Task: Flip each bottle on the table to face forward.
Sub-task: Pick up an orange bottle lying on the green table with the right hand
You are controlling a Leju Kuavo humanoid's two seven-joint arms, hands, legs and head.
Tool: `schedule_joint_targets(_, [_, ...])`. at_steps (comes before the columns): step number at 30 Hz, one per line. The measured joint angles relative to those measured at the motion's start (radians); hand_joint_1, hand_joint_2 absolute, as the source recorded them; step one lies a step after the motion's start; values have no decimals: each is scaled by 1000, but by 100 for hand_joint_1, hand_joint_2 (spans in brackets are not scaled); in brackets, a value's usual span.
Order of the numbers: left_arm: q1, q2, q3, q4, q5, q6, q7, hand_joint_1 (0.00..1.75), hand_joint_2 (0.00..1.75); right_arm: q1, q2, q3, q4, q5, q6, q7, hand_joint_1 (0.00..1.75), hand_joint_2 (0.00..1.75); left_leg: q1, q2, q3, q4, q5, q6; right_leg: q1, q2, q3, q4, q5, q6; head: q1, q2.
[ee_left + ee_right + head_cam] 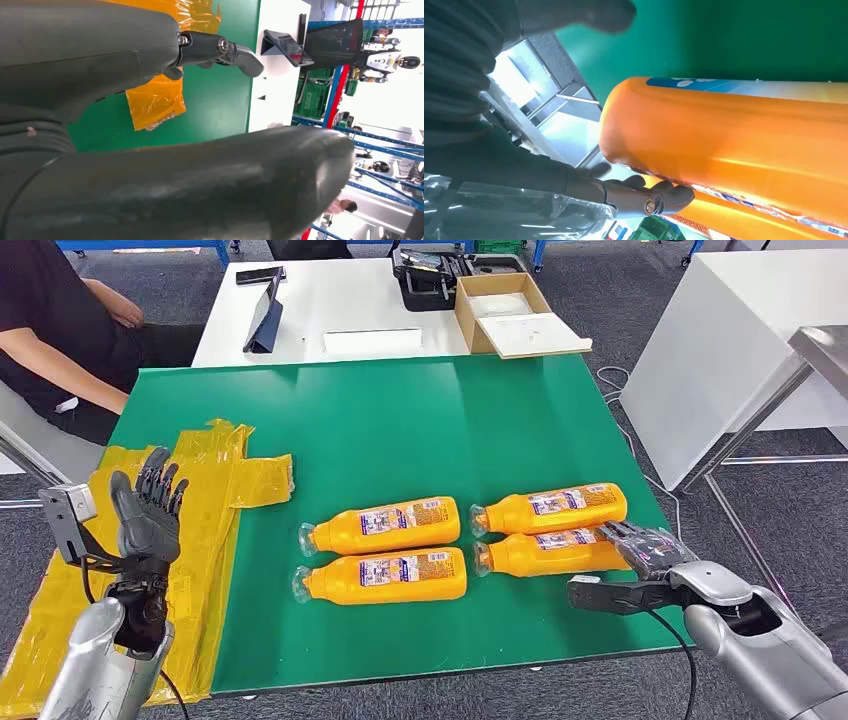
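Four orange bottles lie on their sides in the lower middle of the head view, in two pairs on the green surface (400, 410), caps pointing to the frame's left and labels up. The left pair: upper-left bottle (385, 523) and lower-left bottle (385, 577), just beside each other. The right pair: upper-right bottle (552, 508) and lower-right bottle (555, 553), touching along their sides.

The right hand (648, 548) reaches in from the lower right and rests at the base end of the lower-right bottle, fingers (659, 197) against its side in the right wrist view; whether it grips the bottle I cannot tell.

The left hand (148, 510) is raised at the lower left of the head view, fingers spread and holding nothing, over yellow plastic sheeting (215, 480) that covers the surface's left edge.

Beyond, at the frame's top, a white table (320, 300) carries an open cardboard box (510, 310) and a dark tablet stand (263, 320). A seated person (50, 330) is at the upper left.
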Motion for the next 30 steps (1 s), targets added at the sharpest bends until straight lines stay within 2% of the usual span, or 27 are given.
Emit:
schedule_joint_targets(10, [0, 0, 0, 0, 0, -1, -1, 0, 0, -15, 18, -1, 26, 29, -3, -7, 0, 175, 0, 0, 0, 0, 0, 0, 0, 0, 0, 0, 0, 0, 0, 0])
schedule_joint_targets(14, [0, 0, 0, 0, 0, -1, -1, 0, 0, -18, 31, -3, 41, 61, -43, 7, 0, 175, 0, -1, 0, 0, 0, 0, 0, 0, 0, 0, 0, 0, 0, 0])
schedule_joint_targets(21, [-2, -2, 0, 0, 0, -4, -1, 0, 0, -32, 99, -26, 111, 125, -116, 29, 0, 175, 0, -1, -1, 0, 0, 0, 0, 0, 1, 0, 0, 0, 0, 0])
schedule_joint_targets(30, [-14, -8, -1, 3, 0, -6, -1, 0, 0, -54, 160, -43, 198, 127, -134, 18, 0, 175, 0, 1, -4, 0, 1, 0, 0, 0, 6, 0, 1, 1, 0, 0])
